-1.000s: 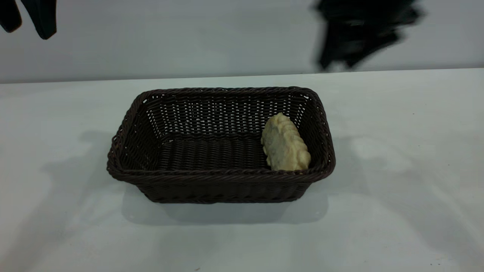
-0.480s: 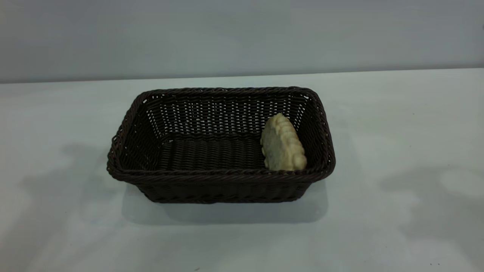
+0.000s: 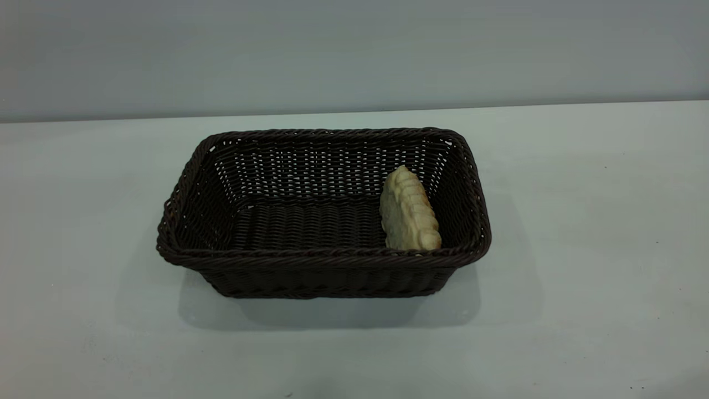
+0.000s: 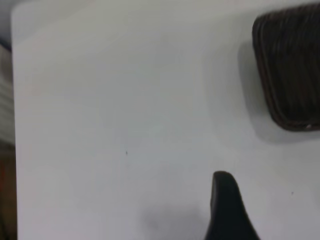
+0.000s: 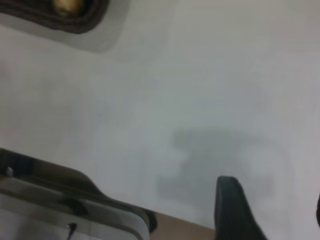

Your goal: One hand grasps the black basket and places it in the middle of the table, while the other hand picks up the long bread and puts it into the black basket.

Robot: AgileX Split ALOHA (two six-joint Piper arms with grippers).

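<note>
The black basket stands on the white table near its middle. The long bread lies inside it at the right end, leaning on the right wall with its ridged side partly turned up. Neither gripper shows in the exterior view. In the left wrist view one black finger of my left gripper hangs over bare table, away from a corner of the basket. In the right wrist view my right gripper is open and empty over bare table, far from the basket and the bread.
The right wrist view shows the table's edge and a grey and black piece of equipment beyond it. The left wrist view shows the table's edge at one side. A plain grey wall stands behind the table.
Both grippers have left the exterior view, the right one moving off from above the basket. The bread has tipped a little to the left, showing more of its ridges. The basket has not moved.
</note>
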